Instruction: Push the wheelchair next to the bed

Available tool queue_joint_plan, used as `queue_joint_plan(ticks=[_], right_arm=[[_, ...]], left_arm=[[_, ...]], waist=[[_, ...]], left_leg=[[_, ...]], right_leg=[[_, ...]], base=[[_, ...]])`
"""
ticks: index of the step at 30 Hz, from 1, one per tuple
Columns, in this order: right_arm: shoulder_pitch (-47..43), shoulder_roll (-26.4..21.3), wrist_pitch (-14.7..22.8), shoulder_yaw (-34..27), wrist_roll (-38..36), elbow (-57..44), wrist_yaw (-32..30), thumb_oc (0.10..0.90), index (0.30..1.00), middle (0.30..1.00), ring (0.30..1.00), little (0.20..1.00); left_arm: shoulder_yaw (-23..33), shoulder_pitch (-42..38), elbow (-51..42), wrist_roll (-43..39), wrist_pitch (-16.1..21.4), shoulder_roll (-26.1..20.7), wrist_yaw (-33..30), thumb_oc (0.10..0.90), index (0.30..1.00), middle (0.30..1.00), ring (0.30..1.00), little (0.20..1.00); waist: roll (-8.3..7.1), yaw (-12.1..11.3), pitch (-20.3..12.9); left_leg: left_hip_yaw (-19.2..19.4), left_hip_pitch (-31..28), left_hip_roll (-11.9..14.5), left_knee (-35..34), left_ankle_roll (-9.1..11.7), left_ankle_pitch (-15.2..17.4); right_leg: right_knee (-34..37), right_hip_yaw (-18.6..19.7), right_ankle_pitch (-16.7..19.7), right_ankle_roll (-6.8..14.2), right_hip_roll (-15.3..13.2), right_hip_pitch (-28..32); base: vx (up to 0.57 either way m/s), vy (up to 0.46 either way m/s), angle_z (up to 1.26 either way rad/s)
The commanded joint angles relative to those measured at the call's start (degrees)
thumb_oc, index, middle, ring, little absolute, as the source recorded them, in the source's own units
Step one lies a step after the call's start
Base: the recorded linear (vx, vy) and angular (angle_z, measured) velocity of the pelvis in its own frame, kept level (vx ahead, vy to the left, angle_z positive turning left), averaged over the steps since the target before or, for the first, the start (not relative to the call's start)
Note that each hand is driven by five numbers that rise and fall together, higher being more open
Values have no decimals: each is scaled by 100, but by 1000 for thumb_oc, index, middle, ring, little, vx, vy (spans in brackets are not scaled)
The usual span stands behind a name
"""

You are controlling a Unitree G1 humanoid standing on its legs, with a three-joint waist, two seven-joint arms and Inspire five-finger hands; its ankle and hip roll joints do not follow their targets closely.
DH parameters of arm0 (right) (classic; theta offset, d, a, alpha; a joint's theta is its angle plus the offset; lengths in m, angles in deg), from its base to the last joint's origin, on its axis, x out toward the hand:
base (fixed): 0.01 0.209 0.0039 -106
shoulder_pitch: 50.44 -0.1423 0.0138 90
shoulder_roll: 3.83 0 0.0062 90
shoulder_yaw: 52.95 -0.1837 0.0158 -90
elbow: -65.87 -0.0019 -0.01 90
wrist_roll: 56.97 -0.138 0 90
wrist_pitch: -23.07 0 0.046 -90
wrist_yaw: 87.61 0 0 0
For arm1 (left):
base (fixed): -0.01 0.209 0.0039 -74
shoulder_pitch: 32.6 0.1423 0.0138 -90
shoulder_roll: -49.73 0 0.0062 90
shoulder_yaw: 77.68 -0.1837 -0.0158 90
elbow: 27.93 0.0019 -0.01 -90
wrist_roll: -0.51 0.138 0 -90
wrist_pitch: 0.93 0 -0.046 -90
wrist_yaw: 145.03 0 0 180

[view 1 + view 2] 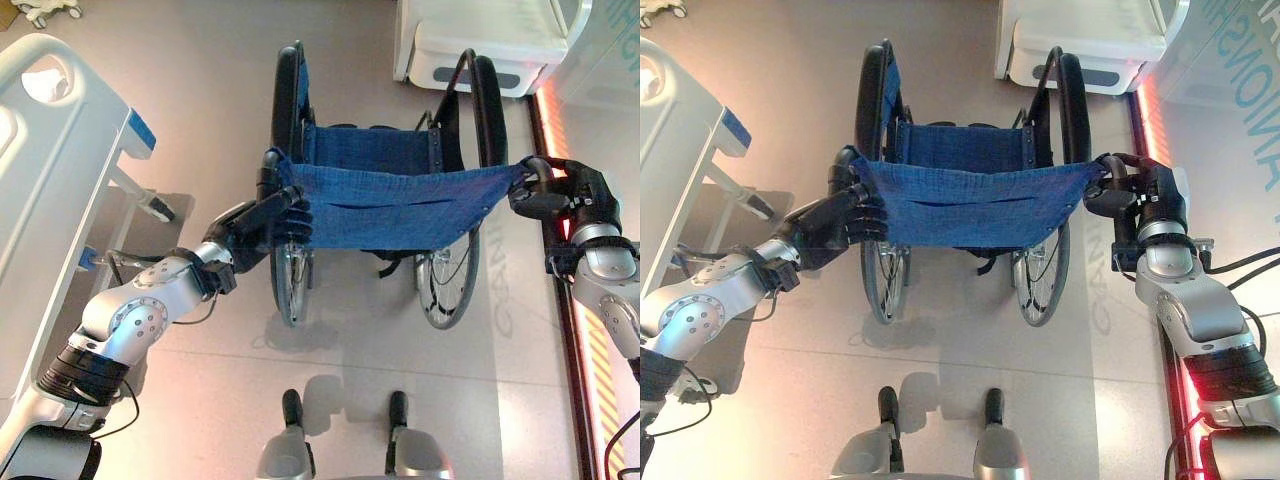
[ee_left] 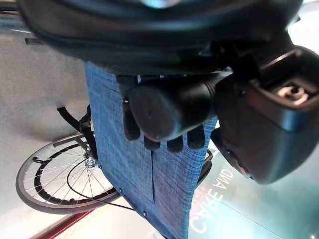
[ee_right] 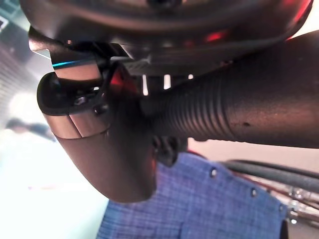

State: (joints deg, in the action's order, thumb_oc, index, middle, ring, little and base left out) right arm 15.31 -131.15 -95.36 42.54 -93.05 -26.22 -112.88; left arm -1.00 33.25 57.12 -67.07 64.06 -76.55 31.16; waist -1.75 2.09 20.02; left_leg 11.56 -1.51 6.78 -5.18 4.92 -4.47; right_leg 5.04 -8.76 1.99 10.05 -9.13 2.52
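Observation:
The wheelchair (image 1: 390, 205) stands straight ahead of me, seen from behind and above, with a blue cloth back, a blue seat and black wheels. My left hand (image 1: 265, 220) is closing round its left push handle (image 2: 169, 107). My right hand (image 1: 1140, 200) is curled round the ribbed right push handle (image 3: 239, 114). The bed (image 1: 50, 170), white with blue corner trim, lies along the left side. There is a strip of floor between the bed and the chair's left wheel (image 1: 290, 280).
A white machine base (image 1: 480, 45) stands on the floor just beyond the chair's right wheel. A red-lit strip (image 1: 575, 330) runs along the floor on the right. A small wheeled foot (image 1: 45, 10) shows at the far left corner.

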Motion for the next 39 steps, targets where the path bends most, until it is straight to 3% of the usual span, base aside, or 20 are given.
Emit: queue_joint_plan(ticks=[1, 10, 15, 18, 19, 20, 22, 24, 26, 29, 30, 33, 35, 39], right_arm=[[-193, -37, 136, 87, 185, -32, 366, 400, 300, 300, 300, 300], [-133, 25, 38, 39, 280, -88, 459, 400, 300, 300, 300, 300], [-100, -61, 60, -28, 332, -234, 553, 400, 300, 300, 300, 300], [-287, -169, 48, 53, 386, -258, 720, 400, 300, 300, 300, 300], [-416, -263, 75, 133, 381, -264, 833, 400, 300, 300, 300, 300], [-453, -286, 93, 158, 367, -274, 853, 400, 300, 300, 300, 300], [-534, -363, 124, 222, 340, -339, 962, 400, 300, 300, 300, 300], [-542, -417, 124, 226, 410, -360, 1184, 400, 300, 300, 300, 300], [-555, -426, 127, 258, 532, -364, 1442, 400, 300, 300, 300, 300], [-631, -426, 204, 393, 572, -229, 1603, 400, 300, 300, 300, 300], [-595, -384, 327, 462, 596, -121, 1679, 400, 300, 300, 300, 300], [-517, -312, 439, 465, 682, -36, 1825, 400, 300, 300, 300, 300], [-570, -371, 428, 480, 656, -36, 1993, 400, 300, 300, 300, 300], [-429, -365, 422, 359, 665, -93, 2123, 400, 300, 300, 300, 300]], left_arm=[[537, -763, -437, 1, 1220, 189, 175, 400, 300, 300, 300, 300], [675, -694, -490, 25, 1407, 208, 149, 400, 300, 300, 300, 300], [900, -548, -572, -205, 1461, 178, 24, 400, 300, 300, 300, 300], [1019, -479, -490, -253, 1561, 214, -88, 400, 300, 300, 300, 300], [1139, -385, -437, -278, 1583, 181, -113, 400, 300, 300, 300, 300], [1173, -355, -432, -294, 1590, 171, -138, 400, 300, 300, 300, 300], [1370, -211, -429, -391, 1550, 153, -205, 400, 300, 300, 300, 300], [1637, 29, -438, -433, 1479, 211, -147, 400, 300, 300, 300, 300], [1871, 275, -499, -461, 1393, 221, -161, 400, 300, 300, 300, 300], [1955, 458, -461, -371, 1364, 213, -132, 400, 300, 300, 300, 300], [1985, 646, -406, -343, 1443, 166, -48, 400, 300, 300, 300, 300], [2097, 919, -403, -228, 1531, 187, 64, 400, 300, 300, 300, 300], [2287, 1076, -448, -175, 1516, 167, 121, 400, 300, 300, 300, 300], [2416, 1074, -421, 44, 1519, 31, 354, 400, 300, 300, 300, 300]], waist=[[241, 35, -259], [210, 59, -322], [122, 26, -338], [3, -5, -289], [-106, -47, -238], [-115, -60, -222], [-229, -151, -124], [-232, -269, -62], [-154, -461, -47], [-66, -646, -94], [26, -817, -141], [69, -995, -157], [18, -1106, -257], [-121, -1234, -464]], left_leg=[[-169, 116, -320, 39, -137, 196], [-124, 63, -227, 47, -88, 189], [-161, 116, -58, 343, 13, 194], [-173, 339, 116, 1122, 101, 346], [-221, 556, 240, 2000, 124, 314], [-254, 629, 272, 2155, 135, 282], [-404, 1120, 265, 3334, 129, 72], [-535, 1484, 65, 3740, 19, 81], [-557, 1716, -238, 3307, -31, -81], [-384, 1800, -275, 2536, 34, -424], [-490, 1826, -333, 1727, 139, -860], [-759, 1786, -433, 1092, 241, -1246], [-882, 1548, -563, 829, 102, -823], [-843, 1563, -835, 1345, -244, -172]], right_leg=[[-481, 9, -48, -289, 247, -400], [-498, -50, -122, -366, 363, -368], [-681, -101, -289, -512, 565, -387], [-888, -231, -323, -615, 558, -446], [-1019, -286, -340, -706, 535, -453], [-1051, -297, -351, -728, 550, -452], [-1152, -298, -429, -871, 607, -328], [-1273, -191, -557, -940, 719, -147], [-1332, -6, -712, -919, 906, 98], [-1288, 38, -843, -917, 1129, 411], [-1210, 109, -954, -914, 1288, 720], [-1150, 284, -1088, -918, 1394, 1067], [-1165, 380, -1219, -840, 1359, 1200], [-1873, 354, -1658, -716, 1333, 1280]], base=[[0, 0, 0], [2, -63, 0], [11, -193, 0], [13, -190, -2], [64, -219, -5], [85, -217, -20], [142, -184, -34], [255, -63, -18], [338, 43, 1], [455, 63, -33], [540, 105, -41], [469, 125, -61], [425, 166, -74], [414, 195, -37]])
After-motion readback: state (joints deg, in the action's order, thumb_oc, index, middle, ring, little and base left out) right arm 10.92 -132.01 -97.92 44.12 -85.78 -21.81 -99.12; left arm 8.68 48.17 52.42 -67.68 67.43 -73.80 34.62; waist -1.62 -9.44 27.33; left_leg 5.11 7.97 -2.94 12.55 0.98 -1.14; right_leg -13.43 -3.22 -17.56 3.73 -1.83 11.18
